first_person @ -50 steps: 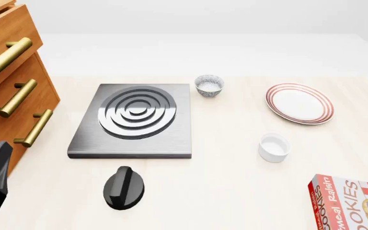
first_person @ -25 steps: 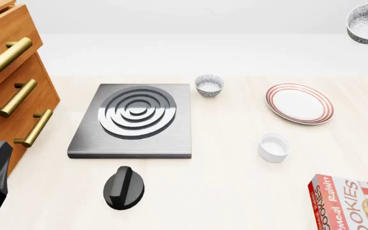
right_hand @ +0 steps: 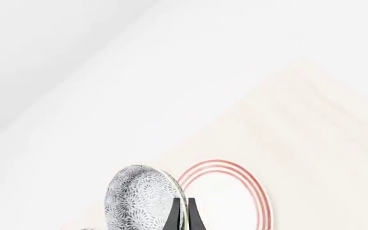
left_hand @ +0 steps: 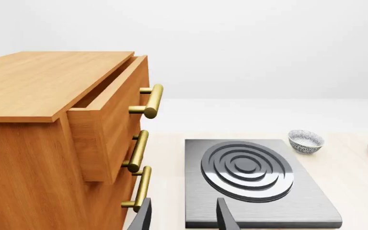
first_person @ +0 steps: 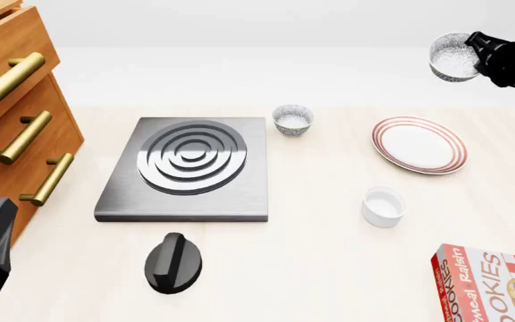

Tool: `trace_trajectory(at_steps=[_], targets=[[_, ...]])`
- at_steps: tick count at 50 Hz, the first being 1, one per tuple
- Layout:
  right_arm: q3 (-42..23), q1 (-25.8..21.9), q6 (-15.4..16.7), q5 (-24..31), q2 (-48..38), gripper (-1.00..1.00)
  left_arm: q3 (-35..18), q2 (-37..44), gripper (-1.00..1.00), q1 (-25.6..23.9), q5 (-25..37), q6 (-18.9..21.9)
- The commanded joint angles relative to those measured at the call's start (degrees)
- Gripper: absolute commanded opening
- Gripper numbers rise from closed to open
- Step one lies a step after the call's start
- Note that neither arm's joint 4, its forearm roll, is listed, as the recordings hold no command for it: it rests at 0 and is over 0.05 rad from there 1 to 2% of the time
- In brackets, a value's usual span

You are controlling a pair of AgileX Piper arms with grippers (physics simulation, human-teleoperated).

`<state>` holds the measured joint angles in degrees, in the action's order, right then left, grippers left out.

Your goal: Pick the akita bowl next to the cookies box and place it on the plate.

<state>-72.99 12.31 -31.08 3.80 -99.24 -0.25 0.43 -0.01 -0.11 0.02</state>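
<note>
The right claw (first_person: 477, 51) grips the akita bowl (first_person: 454, 58) by its rim, up in the air at the far right of the front view, beyond the plate (first_person: 418, 145) and well above the table (first_person: 329, 261); the bowl is tipped, its white inside facing the camera. The right wrist view shows what the front view does not — the bowl's patterned outside (right_hand: 142, 197), with the thin dark fingers (right_hand: 175, 218) pinched on its rim and the plate (right_hand: 232, 199) lying past it on the table below.

The plate is empty; the second bowl (first_person: 292, 119) stands upright just beyond the hob's (first_person: 190, 168) far right corner, and nothing can be seen in it; the white ramekin (first_person: 383, 206) sits between the plate and the cookies box (first_person: 495, 285), which is cut off at the near right corner.

The left wrist view shows the left claw (left_hand: 182, 218) open, its fingers apart near the hob (left_hand: 254, 179) — and the drawers (left_hand: 63, 139), the top one ajar. In the front view a knob (first_person: 174, 263) lies near the hob's front edge.
</note>
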Motion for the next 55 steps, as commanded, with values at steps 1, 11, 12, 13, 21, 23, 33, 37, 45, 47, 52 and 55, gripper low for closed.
trace_trajectory(at_steps=[1, 11, 12, 13, 21, 23, 33, 37, 45, 47, 52, 55], targets=[[-3.53, -1.42, 1.10, -0.75, -5.70, -1.00, 0.00, 0.00, 1.00, 0.00, 0.00, 0.01], [-3.94, -1.34, 2.25, -3.75, -11.36, -1.00, 0.00, 0.00, 1.00, 0.01, 0.00, -0.01], [-3.61, -1.20, 2.62, -4.29, -11.94, -1.00, 0.00, 0.01, 1.00, 0.01, 0.00, 0.00], [-3.37, -1.02, 2.95, -4.54, -12.18, -1.00, 0.00, 0.00, 1.00, 0.00, 0.00, -0.01], [-0.51, -0.92, 3.73, -7.26, -13.64, -1.00, 0.00, 0.00, 1.00, 0.00, 0.00, 0.00], [0.22, -0.81, 4.46, -7.91, -13.85, -1.00, 0.00, 0.00, 1.00, 0.01, 0.00, -0.01], [2.31, 0.12, 5.79, -9.91, -15.10, -1.00, 0.00, -0.01, 1.00, -0.01, 0.00, 0.00], [3.12, 0.55, 6.90, -10.79, -15.00, -1.00, 0.00, 0.00, 1.00, 0.00, 0.00, 0.00], [3.80, 0.55, 7.37, -12.00, -16.52, -1.00, 0.00, -0.01, 1.00, -0.01, 0.00, 0.00], [3.81, 0.49, 7.27, -12.04, -16.64, -1.00, 0.00, 0.01, 1.00, 0.00, 0.00, -0.01], [3.71, 0.37, 7.76, -12.07, -16.81, -1.00, 0.00, 0.01, 1.00, 0.01, 0.00, 0.00], [3.50, 0.09, 7.66, -12.19, -17.34, -1.00, 0.00, 0.00, 1.00, 0.00, 0.00, -0.02]])
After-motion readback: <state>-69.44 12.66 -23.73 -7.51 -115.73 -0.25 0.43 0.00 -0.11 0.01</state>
